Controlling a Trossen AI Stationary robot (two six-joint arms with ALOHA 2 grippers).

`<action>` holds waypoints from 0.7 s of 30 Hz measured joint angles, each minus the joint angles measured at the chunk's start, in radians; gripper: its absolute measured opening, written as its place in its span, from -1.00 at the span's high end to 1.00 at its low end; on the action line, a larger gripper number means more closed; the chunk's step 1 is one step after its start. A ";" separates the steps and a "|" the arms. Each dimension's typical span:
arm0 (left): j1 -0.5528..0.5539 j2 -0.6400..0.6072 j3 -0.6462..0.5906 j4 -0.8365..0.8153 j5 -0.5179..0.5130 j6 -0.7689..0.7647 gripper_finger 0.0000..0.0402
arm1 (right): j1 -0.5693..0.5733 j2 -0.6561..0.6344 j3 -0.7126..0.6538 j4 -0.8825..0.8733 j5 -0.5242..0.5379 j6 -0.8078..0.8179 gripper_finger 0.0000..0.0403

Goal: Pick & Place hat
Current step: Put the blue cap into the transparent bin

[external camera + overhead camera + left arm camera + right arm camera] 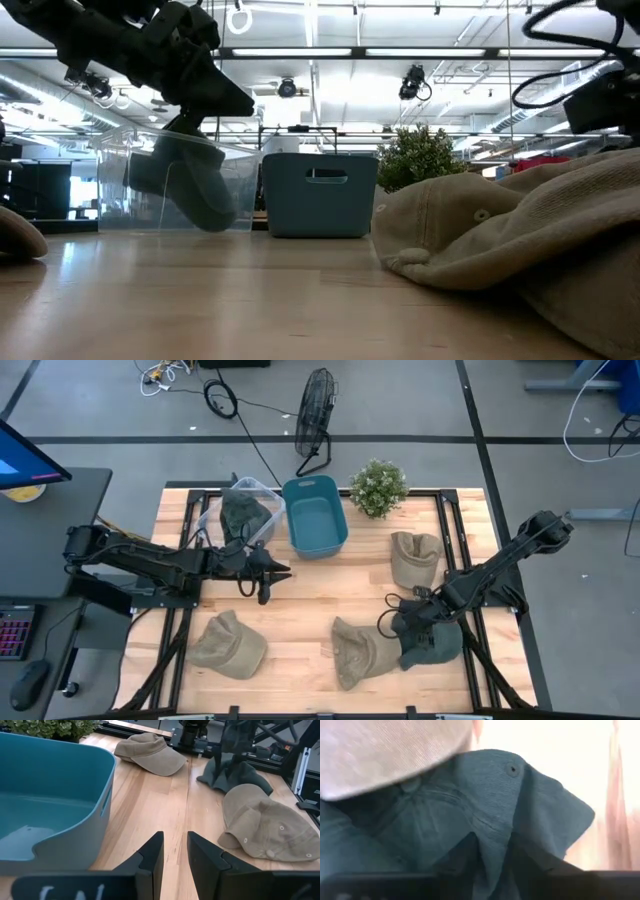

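A dark green hat [432, 643] lies near the table's right near corner, touching a tan hat [358, 652]. My right gripper [412, 622] is down on the green hat and closing on its cloth. Two other tan hats lie flat, one at the near left [228, 646] and one at the far right [413, 558]. Another dark green hat [245, 512] sits in a clear bin [268, 491]. My left gripper [175, 842] hovers over bare wood just near of the blue bin [60, 805], fingers narrowly open and holding nothing. My right gripper is closing on a raised fold of the dark green hat's crown [492, 845] between its two fingers, coming from above and pointing down. The cloth stands up in a peak [231, 767] under the fingers, while the hat's lower part [250, 782] rests on the table.
A blue bin [315, 515] stands at the far middle with the clear bin to its left and a potted plant [378, 487] to its right. Bare wood lies in the table's middle [330, 585]. A fan [316, 415] stands on the floor beyond the far edge.
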 joint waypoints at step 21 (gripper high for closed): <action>0.000 0.000 0.000 0.005 0.000 -0.011 0.57 | -0.113 0.000 0.356 0.029 0.325 -0.561 0.97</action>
